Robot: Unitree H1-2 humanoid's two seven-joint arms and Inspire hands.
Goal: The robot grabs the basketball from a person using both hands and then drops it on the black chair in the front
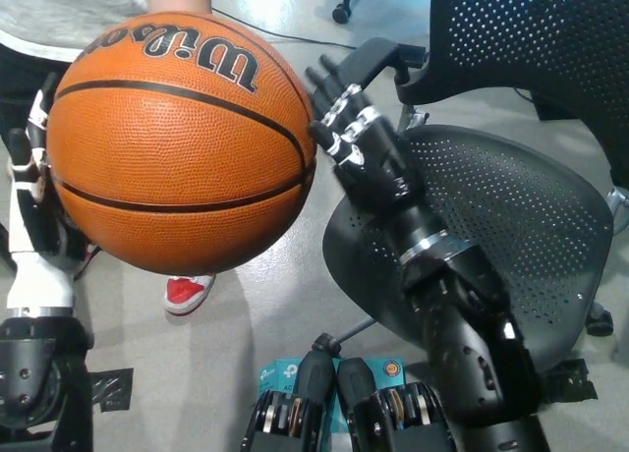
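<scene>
Grey floor lying open at 6 o'clock, below one basketball hanging between two robot hands.
Filling the frame from 9 to 12 o'clock, with a person at 11 o'clock holding it from above and one red shoe showing at its lower edge. Pressing up at its 3 o'clock edge, black right hand, fingers spread and gripping nothing. Standing at its 9 o'clock edge, black left hand, partly hidden behind the ball, so cannot tell its grasp. Sitting unoccupied at 3 o'clock, one black chair, seat rim just beside the right forearm.
</scene>
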